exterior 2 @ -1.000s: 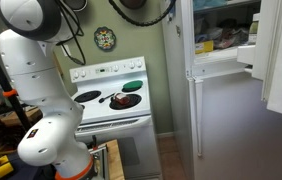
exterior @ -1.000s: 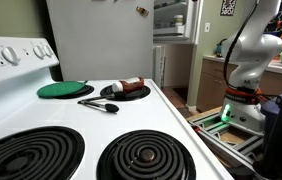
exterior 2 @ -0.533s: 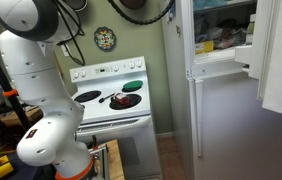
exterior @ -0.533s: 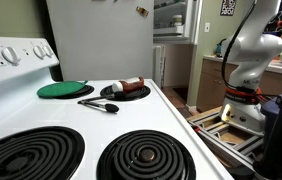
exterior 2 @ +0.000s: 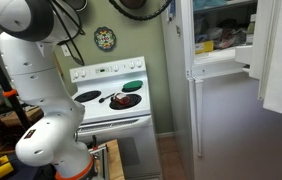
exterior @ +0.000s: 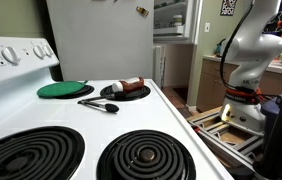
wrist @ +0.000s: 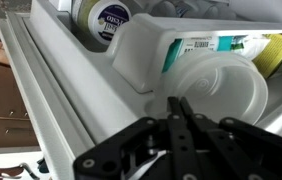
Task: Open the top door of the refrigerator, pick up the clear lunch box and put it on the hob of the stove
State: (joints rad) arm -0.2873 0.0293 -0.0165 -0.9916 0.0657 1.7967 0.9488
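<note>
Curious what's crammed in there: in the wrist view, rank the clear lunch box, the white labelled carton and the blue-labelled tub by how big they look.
1. white labelled carton
2. clear lunch box, close behind; it sits nearer the camera, so unsure
3. blue-labelled tub, smallest as seen, but cut off by the frame's top edge

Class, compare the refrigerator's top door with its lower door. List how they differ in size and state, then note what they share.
1. State: the top door stands swung open, showing the shelves behind it; the lower door is shut.
2. Size: the top door is the shorter panel; the lower door is clearly longer.
Shared: both are plain, flat white panels of the same refrigerator.
</note>
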